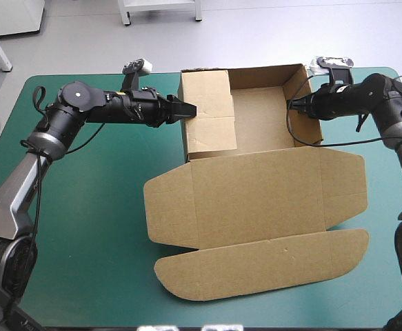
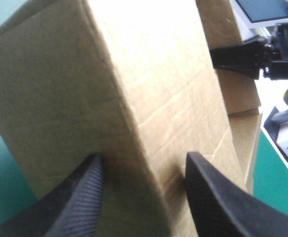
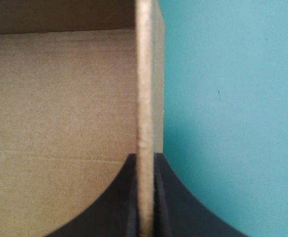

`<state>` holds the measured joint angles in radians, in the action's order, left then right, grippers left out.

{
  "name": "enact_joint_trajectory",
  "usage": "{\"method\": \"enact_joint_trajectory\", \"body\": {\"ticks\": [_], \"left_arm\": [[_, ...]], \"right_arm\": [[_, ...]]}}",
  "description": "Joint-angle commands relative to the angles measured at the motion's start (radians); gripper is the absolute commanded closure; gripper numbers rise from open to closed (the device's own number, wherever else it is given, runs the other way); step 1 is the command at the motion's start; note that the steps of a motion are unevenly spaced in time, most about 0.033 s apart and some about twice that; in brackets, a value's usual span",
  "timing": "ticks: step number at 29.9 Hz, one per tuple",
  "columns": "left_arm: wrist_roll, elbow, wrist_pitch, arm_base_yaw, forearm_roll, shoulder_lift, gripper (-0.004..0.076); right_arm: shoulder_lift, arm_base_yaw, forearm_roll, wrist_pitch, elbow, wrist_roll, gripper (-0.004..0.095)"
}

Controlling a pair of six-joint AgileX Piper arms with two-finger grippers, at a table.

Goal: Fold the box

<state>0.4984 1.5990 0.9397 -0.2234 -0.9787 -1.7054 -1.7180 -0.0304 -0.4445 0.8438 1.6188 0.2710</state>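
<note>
Right wrist view: right end effector (image 3: 144, 157) astride box (image 3: 60, 98) wall

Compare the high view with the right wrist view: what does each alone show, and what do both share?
High view only: the lid lying flat, and the left gripper at the left wall. Right wrist view only: the right gripper shut on the right wall's thin edge, seen close. Both: the brown box and the teal-green cover.

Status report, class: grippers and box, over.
Left gripper open, at left wall's folded-in flap. Right gripper shut on right wall. Box tray up, lid flat.
</note>
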Motion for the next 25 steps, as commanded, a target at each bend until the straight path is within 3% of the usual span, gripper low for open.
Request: {"method": "enact_joint_trajectory", "body": {"ticks": [1, 7, 18, 25], "left_arm": [[-0.068, 0.035, -0.025, -0.008, 0.026, 0.052, 0.0349], [-0.104, 0.035, -0.026, -0.008, 0.085, 0.05, 0.0359], [-0.329, 0.06, 0.028, -0.064, 0.439, 0.048, 0.0359], [-0.438, 0.159, 0.172, -0.137, 0.622, -0.025, 0.0359]], "right_arm": [[0.035, -0.031, 0.008, -0.03, 0.029, -0.072, 0.0919], [0.004, -0.082, 0.031, -0.02, 0.029, -0.116, 0.0919], [-0.04, -0.13, 0.044, -0.032, 0.029, -0.166, 0.0917], [-0.049, -0.138, 0.041, -0.05, 0.029, -0.181, 0.0916]]}}
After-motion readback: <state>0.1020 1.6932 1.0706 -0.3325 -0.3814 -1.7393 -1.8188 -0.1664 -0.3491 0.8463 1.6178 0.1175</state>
